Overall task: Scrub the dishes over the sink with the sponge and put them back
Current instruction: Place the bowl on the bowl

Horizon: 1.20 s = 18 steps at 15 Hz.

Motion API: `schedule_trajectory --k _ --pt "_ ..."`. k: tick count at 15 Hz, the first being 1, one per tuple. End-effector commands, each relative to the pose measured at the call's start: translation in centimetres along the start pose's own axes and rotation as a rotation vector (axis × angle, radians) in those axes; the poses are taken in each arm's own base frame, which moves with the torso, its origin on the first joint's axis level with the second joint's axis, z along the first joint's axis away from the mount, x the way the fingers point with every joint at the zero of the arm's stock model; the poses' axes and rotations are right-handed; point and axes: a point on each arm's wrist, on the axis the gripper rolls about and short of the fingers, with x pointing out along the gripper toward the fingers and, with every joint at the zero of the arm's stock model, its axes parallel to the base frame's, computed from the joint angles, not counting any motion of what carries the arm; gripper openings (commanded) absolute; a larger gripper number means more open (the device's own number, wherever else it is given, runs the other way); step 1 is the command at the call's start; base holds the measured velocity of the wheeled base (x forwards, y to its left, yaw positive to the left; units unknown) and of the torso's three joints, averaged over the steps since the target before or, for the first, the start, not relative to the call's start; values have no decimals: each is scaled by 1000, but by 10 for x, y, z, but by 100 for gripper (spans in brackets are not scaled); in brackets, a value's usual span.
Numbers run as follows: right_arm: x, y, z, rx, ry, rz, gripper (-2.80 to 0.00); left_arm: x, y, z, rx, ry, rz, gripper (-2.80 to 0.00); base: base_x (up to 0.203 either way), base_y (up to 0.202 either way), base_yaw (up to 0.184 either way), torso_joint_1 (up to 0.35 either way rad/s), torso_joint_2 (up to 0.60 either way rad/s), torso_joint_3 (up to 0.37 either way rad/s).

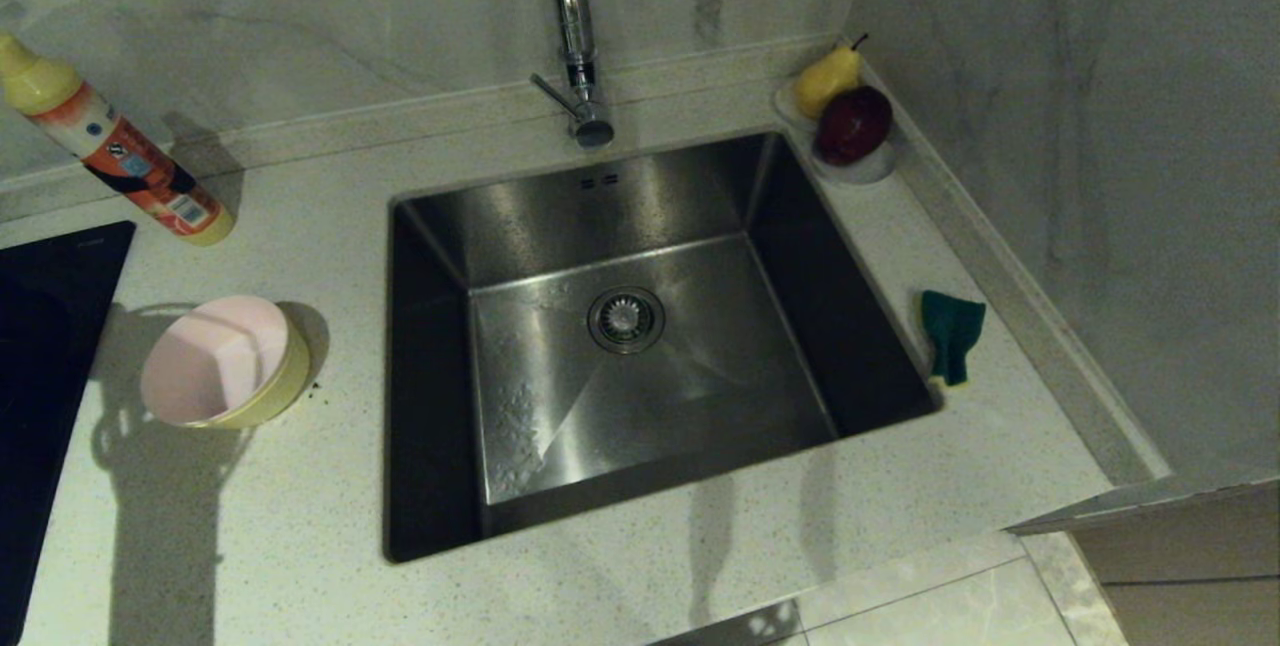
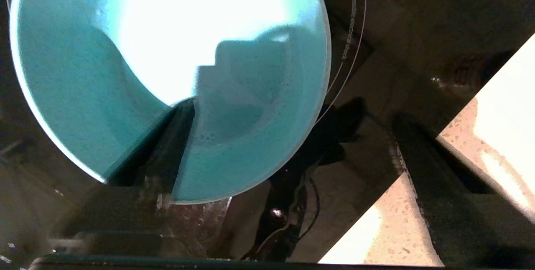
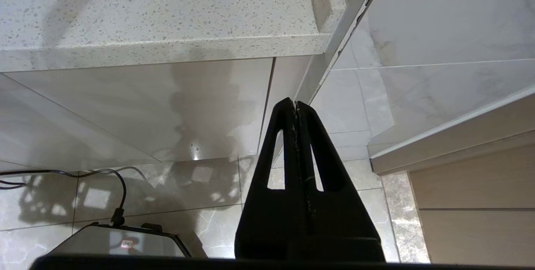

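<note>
- Stainless-steel sink [image 1: 640,226]: no dish in the basin. Only the drain strainer [image 1: 626,319] shows, below the tap [image 1: 573,26].
- Pale pink bowl [image 1: 205,361]: nested in the yellow bowl [image 1: 278,378] and tilted, on the counter [image 1: 300,526] just L of the sink. Prob. stacked there to keep the pair together, near the basin.
- Light blue bowl [image 2: 125,73]: upright on the black cooktop [image 2: 397,52], apart from the other two. Seen in the L wrist view only.
- L gripper [image 2: 292,113]: fingers wide apart, clamped on nothing. One finger [image 2: 167,153] reaches over the rim into the blue bowl and the other [image 2: 422,169] is well outside, so the bowl wall lies between them. That is the stance for a rim pinch. Cannot tell whether this is a grasp about to close or a release.
- Sponge [image 1: 950,331]: on the counter at the sink's R edge, green side up, within the R arm's side of the work.
- R gripper [image 3: 296,105]: fingers pressed together, empty. It hangs below the counter edge over the floor tiles, i.e. parked.
</note>
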Motion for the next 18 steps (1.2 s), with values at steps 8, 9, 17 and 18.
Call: schedule_trajectory --k 8,9,17,18 --pt "0 0 0 -1 0 0 -280 -17 -6 3 -6 -23 -13 -280 0 0 0 0 0 0" --pt "0 0 0 -1 0 0 -280 -22 -6 0 -7 -16 -20 -280 0 0 0 0 0 0" --pt "0 0 0 -1 0 0 -280 -92 -29 -5 24 -55 -105 -280 0 0 0 0 0 0" --pt "0 0 0 -1 0 0 -280 -102 -31 -7 25 -49 -110 -280 0 0 0 0 0 0"
